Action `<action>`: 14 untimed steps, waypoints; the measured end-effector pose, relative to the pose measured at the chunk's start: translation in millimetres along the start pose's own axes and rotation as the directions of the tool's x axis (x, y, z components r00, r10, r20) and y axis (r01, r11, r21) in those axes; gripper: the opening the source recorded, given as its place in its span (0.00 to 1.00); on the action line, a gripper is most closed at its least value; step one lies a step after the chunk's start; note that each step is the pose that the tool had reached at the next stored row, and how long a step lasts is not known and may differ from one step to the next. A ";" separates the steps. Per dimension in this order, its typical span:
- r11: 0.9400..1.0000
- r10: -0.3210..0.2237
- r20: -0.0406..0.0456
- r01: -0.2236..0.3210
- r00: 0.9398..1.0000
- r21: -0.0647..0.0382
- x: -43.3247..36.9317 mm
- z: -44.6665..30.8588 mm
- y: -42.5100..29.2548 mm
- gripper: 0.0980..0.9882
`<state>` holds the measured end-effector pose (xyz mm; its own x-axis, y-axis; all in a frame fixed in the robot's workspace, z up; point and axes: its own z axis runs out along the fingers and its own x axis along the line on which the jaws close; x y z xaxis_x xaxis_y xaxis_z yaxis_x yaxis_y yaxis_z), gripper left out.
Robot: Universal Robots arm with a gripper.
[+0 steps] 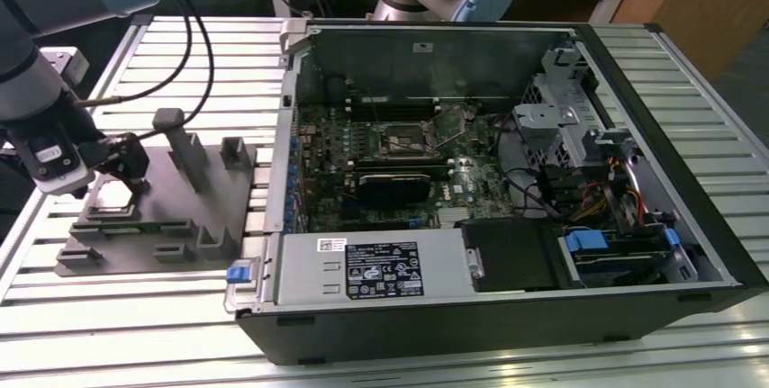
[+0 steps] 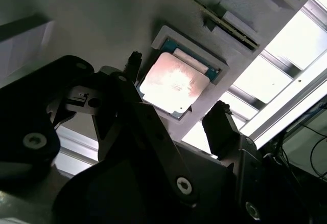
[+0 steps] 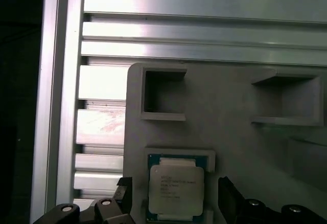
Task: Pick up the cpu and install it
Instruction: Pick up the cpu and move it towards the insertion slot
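Gripper (image 2: 177,88): I see it low over the grey fixture plate (image 2: 102,19), right above the plate's shallow square pocket.
Jaws: spread wide and holding nothing. One finger (image 2: 132,63) stands at each side of the pocket; I cannot tell whether either touches the pocket's rim.
Cpu (image 3: 176,185): in the first wrist view it lies flat in that pocket of the fixture plate, silvery top up, with a thin green edge showing around it. It sits between the two fingers.
Blocks (image 1: 193,149): grey uprights that stand on the fixture plate, beyond the pocket.
Table (image 1: 121,334): slatted aluminium, and the fixture plate rests on it.
Computer case (image 1: 505,307): its side is open, and it lies just beside the fixture plate on the exterior view's right.
Motherboard socket (image 1: 402,140): inside the case, well apart from the fixture plate.
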<state>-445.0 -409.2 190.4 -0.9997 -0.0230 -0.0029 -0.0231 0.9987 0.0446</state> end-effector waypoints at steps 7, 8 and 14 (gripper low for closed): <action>1.000 0.000 0.001 0.000 1.000 0.000 1.0 5.5 -0.2 0.74; 1.000 0.000 0.002 0.000 1.000 0.000 1.1 6.2 -0.3 0.73; 1.000 0.000 0.003 0.000 1.000 0.000 1.2 10.0 -0.4 0.65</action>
<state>-446.2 -409.2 180.5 -0.9997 -0.0230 -0.0058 -0.0233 0.9987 0.0449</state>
